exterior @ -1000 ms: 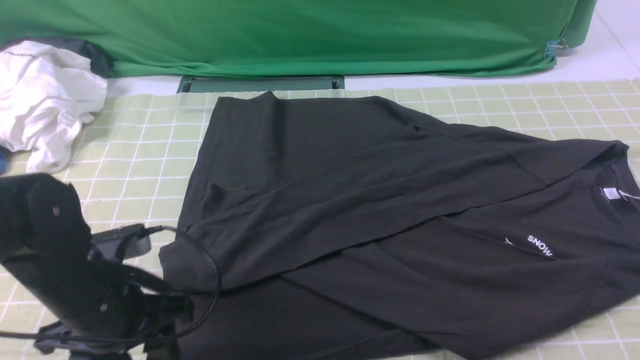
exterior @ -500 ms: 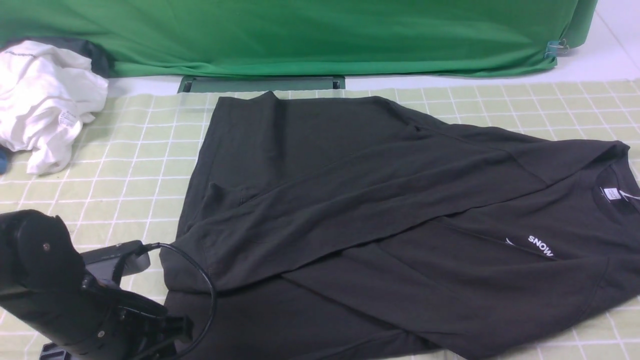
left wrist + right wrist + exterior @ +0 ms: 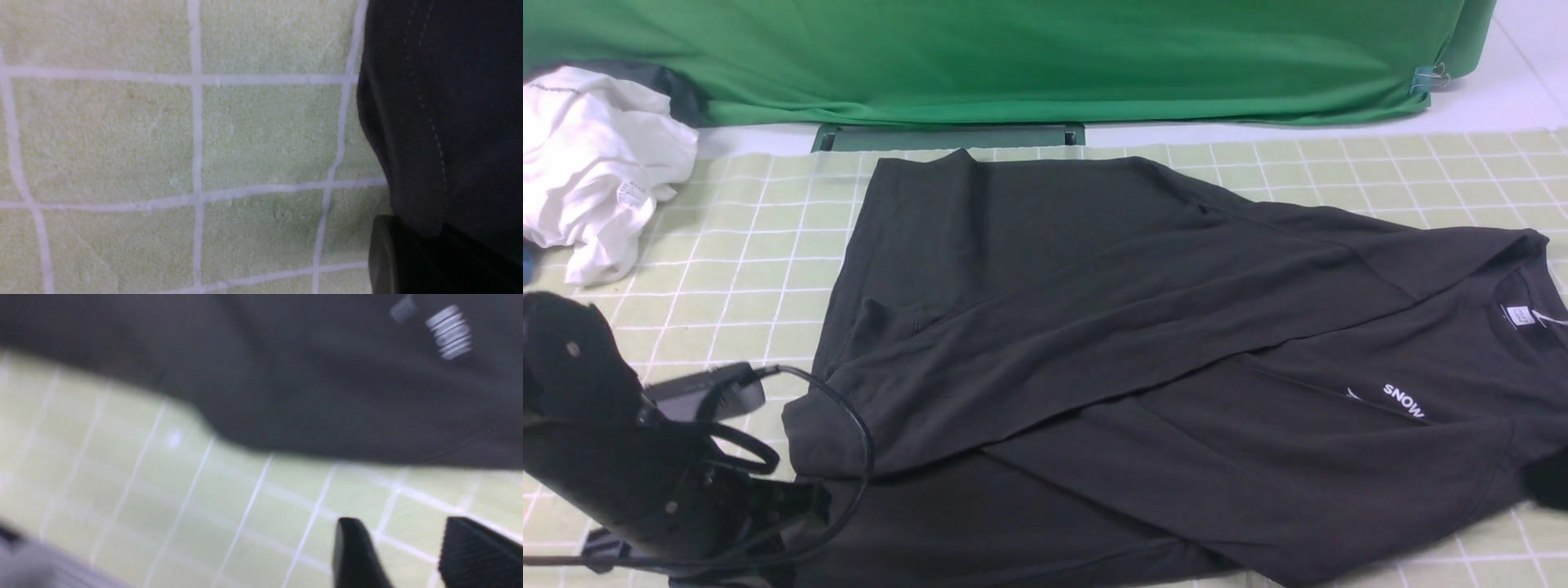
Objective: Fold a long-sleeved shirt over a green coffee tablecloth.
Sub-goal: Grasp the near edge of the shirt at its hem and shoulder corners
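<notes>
The long-sleeved shirt (image 3: 1094, 327) lies spread on the green coffee tablecloth (image 3: 727, 245), one sleeve folded across its body. The left end effector (image 3: 796, 506) is at the shirt's left hem corner; I cannot tell whether it grips the cloth. The right end effector (image 3: 404, 539) hovers just off the shirt's right edge, fingers apart and empty. A white garment (image 3: 588, 163) lies well beyond the shirt's left side.

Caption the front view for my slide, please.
Black long-sleeved shirt, sleeve folded across, on gridded green tablecloth; left arm at its corner.
</notes>
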